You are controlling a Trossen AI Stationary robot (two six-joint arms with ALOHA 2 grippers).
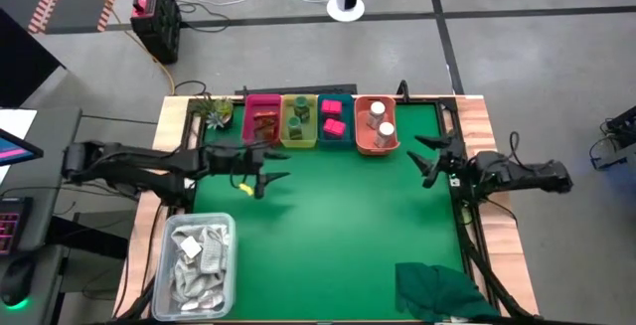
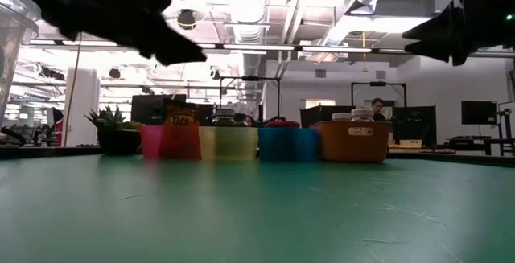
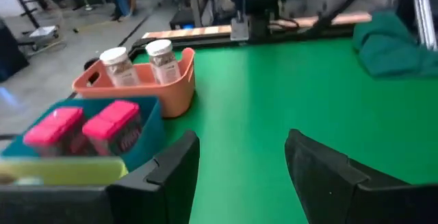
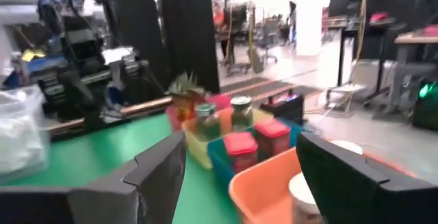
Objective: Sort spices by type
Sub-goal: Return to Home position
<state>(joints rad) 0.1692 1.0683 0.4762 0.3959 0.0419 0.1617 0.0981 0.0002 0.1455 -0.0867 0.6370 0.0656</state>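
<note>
Hovering over the left-centre of the green table top in the high view, the left gripper has its two fingers spread wide with nothing between them, just below the row of bins. The right gripper hangs at the right-centre, close to the table's right edge, its fingers likewise spread and empty. The low view shows both raised well off the surface. Four small bins stand side by side along the top-centre of the frame. The pink bin on the left holds the orange-brown sachets. Next to it the yellow bin holds the two green round jars. The blue bin holds the two pink cube packets, and the orange bin on the right holds the two white-capped jars. A small potted plant sits just left of the pink bin. A clear plastic tub of crumpled grey cloth lies at lower left, and a crumpled dark green cloth at lower right.
</note>
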